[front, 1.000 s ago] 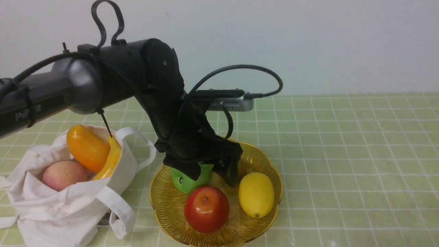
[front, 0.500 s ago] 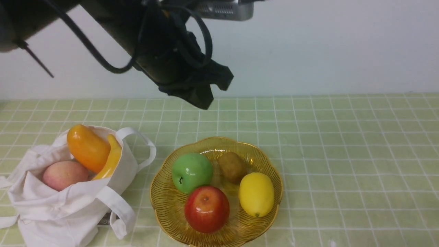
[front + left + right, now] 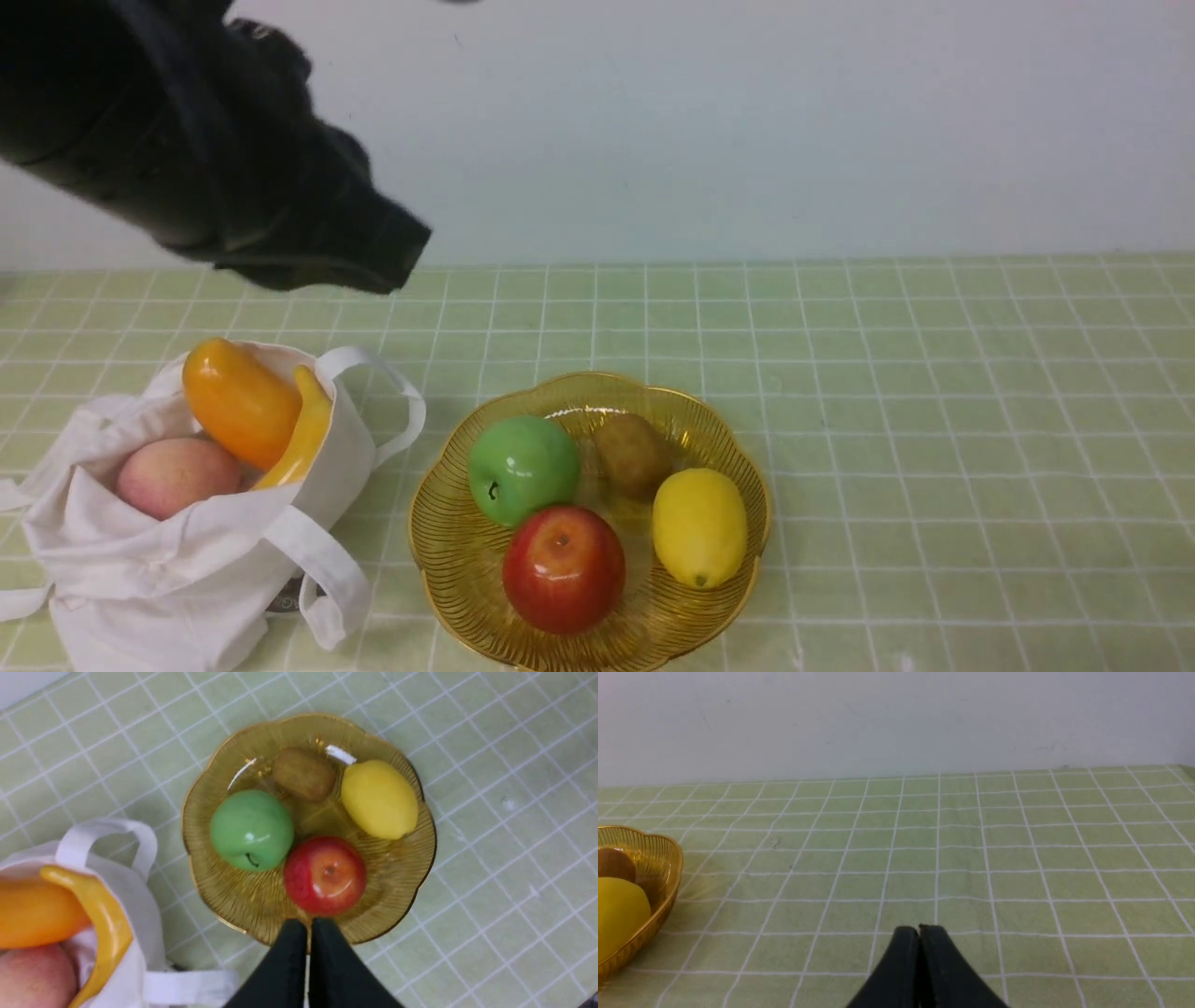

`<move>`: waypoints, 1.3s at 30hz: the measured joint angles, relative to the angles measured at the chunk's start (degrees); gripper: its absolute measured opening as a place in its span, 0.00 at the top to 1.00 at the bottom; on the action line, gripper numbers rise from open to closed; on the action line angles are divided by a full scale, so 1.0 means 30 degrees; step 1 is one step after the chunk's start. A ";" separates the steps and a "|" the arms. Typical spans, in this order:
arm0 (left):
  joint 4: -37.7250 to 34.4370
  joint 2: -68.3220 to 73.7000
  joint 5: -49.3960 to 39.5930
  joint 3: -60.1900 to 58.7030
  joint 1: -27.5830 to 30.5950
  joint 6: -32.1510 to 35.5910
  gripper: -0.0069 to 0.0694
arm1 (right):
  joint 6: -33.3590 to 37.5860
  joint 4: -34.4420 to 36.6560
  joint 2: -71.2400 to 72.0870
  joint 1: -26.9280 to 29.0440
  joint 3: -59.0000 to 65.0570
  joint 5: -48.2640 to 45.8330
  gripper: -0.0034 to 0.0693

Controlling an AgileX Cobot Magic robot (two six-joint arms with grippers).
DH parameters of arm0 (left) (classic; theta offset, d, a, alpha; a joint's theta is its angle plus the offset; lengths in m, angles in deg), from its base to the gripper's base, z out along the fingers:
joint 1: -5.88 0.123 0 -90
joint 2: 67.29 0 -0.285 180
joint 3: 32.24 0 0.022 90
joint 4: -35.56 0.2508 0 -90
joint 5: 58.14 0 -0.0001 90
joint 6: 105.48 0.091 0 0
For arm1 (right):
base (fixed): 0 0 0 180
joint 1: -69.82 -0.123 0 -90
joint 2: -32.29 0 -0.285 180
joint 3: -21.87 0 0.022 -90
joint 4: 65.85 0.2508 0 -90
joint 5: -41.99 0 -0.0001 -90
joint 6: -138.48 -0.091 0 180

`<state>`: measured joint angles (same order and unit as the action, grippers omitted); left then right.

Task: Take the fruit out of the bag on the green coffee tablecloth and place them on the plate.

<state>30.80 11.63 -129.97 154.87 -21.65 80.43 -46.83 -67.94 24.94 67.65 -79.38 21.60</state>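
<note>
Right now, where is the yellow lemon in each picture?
Front view: the lemon sits on the right side of the amber plate, beside the red apple.
Left wrist view: the lemon is in the plate, next to the brown kiwi.
Right wrist view: it is half cut off, in the plate by the kiwi.
Shared landmark: the plate's scalloped rim.

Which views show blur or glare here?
Front view: black left arm motion-blurred, the rest sharp. Left wrist view: white glare streaks on the round amber ribbed plate, small highlight on the glossy red apple. Right wrist view: sharp, evenly lit.
</note>
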 joint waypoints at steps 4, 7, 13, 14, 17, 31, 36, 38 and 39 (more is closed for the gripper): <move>0.0390 -0.2820 0.0000 -0.2510 0.0000 0.0015 0.92 | 0.0000 0.0000 0.0000 0.0000 0.0000 0.0000 0.97; 0.0410 -0.5438 0.0000 -0.5065 0.0000 -0.0002 0.92 | 0.0000 0.0000 0.0000 0.0000 0.0000 0.0000 0.97; 0.0351 -1.1881 0.2608 -1.1055 0.0000 -0.0306 0.92 | 0.0000 0.0000 0.0000 0.0000 0.0000 0.0000 0.97; 0.0351 -1.3052 0.3587 -1.2187 0.0000 -0.0576 0.92 | 0.0000 0.0000 0.0000 0.0000 0.0000 0.0000 0.97; 0.0371 -1.6027 0.6867 -1.5229 0.0000 -0.1481 0.92 | 0.0000 0.0000 0.0000 0.0000 0.0000 0.0000 0.97; 0.0359 -2.0857 1.6041 -2.1842 0.0000 -0.2196 0.92 | 0.0000 0.0000 0.0000 0.0000 0.0000 0.0000 0.97; 0.0359 -2.0857 1.5841 -2.2153 0.0000 -0.2236 0.92 | 0.0000 0.0000 0.0000 0.0000 0.0000 0.0000 0.97; 0.0359 -2.0857 1.5728 -2.2153 0.0000 -0.2236 0.92 | 0.0000 0.0000 0.0000 0.0000 0.0000 0.0000 0.97; 0.0359 -2.0857 1.5513 -2.2153 0.0000 -0.2236 0.92 | 0.0000 0.0000 0.0000 0.0000 0.0000 0.0000 0.97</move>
<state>31.88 -50.94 -83.43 88.41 -21.65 73.72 -46.83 -67.94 24.94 67.65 -79.38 21.60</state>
